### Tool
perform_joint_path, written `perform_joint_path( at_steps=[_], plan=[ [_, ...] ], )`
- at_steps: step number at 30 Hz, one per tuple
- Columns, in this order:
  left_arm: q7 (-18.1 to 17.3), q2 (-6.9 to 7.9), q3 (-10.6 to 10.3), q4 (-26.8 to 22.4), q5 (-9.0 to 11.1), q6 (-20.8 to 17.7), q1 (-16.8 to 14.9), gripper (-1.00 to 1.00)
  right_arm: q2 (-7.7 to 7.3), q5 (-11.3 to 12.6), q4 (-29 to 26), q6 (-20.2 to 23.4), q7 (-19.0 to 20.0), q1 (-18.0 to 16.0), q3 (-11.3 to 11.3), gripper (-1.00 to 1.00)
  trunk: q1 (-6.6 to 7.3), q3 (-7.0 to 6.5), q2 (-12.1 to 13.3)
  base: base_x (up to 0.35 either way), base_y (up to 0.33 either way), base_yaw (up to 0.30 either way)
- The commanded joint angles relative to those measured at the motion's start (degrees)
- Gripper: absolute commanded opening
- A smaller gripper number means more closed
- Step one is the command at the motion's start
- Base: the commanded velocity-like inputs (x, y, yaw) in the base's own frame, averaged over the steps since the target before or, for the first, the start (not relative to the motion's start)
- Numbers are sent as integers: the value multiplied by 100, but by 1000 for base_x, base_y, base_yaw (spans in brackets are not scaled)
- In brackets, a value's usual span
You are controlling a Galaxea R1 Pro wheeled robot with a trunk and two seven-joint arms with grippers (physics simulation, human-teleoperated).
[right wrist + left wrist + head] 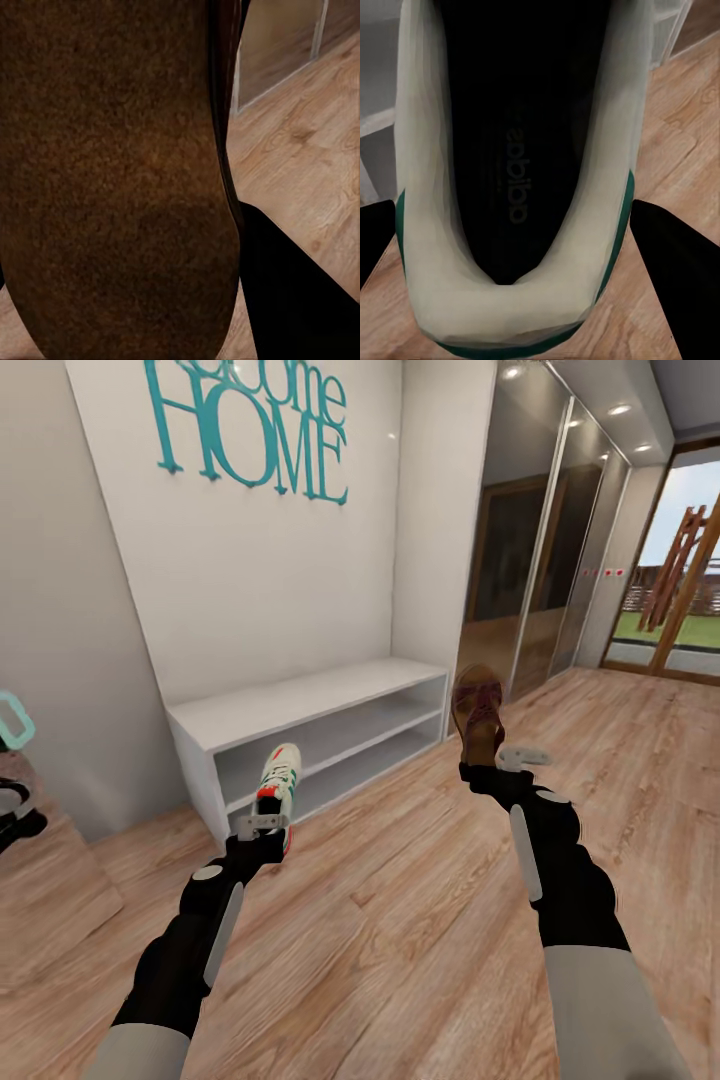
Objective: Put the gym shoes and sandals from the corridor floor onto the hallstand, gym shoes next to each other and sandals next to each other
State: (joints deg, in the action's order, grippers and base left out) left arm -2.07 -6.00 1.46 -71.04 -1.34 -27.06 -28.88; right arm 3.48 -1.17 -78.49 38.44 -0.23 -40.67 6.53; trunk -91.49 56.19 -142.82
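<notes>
My left gripper [266,828] is shut on the heel of one gym shoe [281,772], white with green and red-orange accents, held toe-up above the corridor floor [400,900]. In the left wrist view I look into the shoe's dark inside [517,187], with a black finger [671,262] beside it. My right gripper [492,766] is shut on the heel end of a brown sandal [478,710], held upright in the air. The sandal's brown sole [112,187] lies close to the right wrist camera. The hallstand is in view.
A plain low white two-shelf hallstand [300,705] stands against the wall under teal "HOME" lettering [260,430], just beyond both held shoes. Mirrored sliding doors [540,550] run along the right, with a glazed door [680,580] at the corridor's end. A teal object [14,720] sits at the left edge.
</notes>
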Motion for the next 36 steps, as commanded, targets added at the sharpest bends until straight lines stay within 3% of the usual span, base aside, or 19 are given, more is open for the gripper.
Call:
perform_joint_path(
  at_steps=[1,12,36],
  plan=[
    [-23,-6,13,-6,-15,-30,-4,-100,3,4,-9,31,-12,-6,6,-100,3,-2,-3,-233,0,211],
    [-21,-6,13,-6,-12,-37,-4,-100,3,-11,-9,31,-12,-5,-1,-100,3,-47,-3,-236,0,258],
    [-26,-15,13,-6,-7,-37,-4,-100,3,-4,-9,31,-12,-5,-3,-100,3,-12,-3,-10,0,299]
  ],
)
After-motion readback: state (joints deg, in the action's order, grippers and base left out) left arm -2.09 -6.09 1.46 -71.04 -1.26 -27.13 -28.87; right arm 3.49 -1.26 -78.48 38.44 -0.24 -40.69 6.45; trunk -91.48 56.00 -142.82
